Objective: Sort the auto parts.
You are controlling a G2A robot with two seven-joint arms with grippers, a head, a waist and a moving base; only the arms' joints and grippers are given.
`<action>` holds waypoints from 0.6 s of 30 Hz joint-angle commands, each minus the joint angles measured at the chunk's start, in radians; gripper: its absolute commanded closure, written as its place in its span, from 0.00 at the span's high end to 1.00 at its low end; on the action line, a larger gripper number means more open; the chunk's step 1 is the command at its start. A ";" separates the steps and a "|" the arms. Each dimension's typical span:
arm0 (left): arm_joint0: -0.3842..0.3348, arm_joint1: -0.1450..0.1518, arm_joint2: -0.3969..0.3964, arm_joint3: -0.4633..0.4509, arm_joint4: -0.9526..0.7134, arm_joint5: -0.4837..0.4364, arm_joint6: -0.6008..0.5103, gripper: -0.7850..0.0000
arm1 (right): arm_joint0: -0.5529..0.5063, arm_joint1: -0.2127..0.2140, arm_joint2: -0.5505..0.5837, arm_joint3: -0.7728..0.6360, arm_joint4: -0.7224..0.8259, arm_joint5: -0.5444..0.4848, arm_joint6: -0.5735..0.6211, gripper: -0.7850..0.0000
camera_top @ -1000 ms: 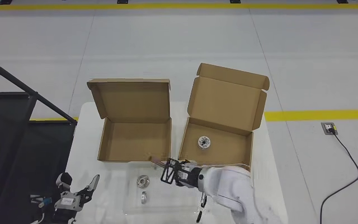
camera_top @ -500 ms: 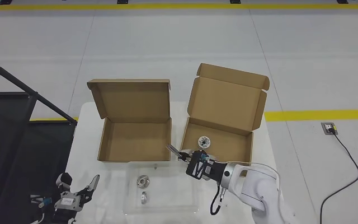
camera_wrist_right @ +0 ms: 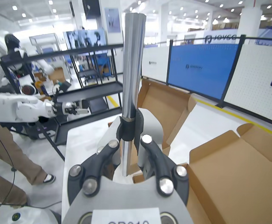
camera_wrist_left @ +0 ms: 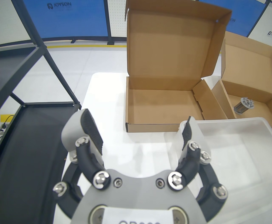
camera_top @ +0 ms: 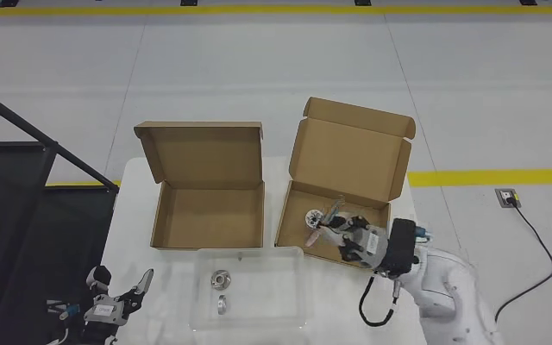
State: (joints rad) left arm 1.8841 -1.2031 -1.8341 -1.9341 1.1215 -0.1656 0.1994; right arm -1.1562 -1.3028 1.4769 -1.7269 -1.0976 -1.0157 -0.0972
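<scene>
My left gripper (camera_wrist_left: 140, 127) is held high with its 2 fingers (camera_wrist_left: 90, 127) spread wide; my right gripper (camera_wrist_right: 130, 127), arm stretched forward, pinches a metal shaft (camera_wrist_right: 132, 63).

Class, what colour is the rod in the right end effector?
The rod is shiny silver; right wrist view shows it best.

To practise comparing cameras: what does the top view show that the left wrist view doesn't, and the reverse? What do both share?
Top view, not left wrist: two small metal parts in the clear tray, and the right gripper shut on a metal rod at the right box. Left wrist, not top: blue panels behind the table. Both: the open left gripper, the empty left box, a ridged metal part in the right box.
</scene>
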 commanded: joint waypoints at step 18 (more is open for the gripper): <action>0.000 0.000 0.000 0.000 0.000 0.000 0.000 1.00 | 0.301 0.220 -0.191 0.448 0.287 0.003 0.267 0.00</action>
State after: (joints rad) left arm 1.8842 -1.2031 -1.8341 -1.9341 1.1215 -0.1656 0.1994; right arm -0.8873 -1.0885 1.3117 -1.3110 -0.8433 -1.0123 0.0855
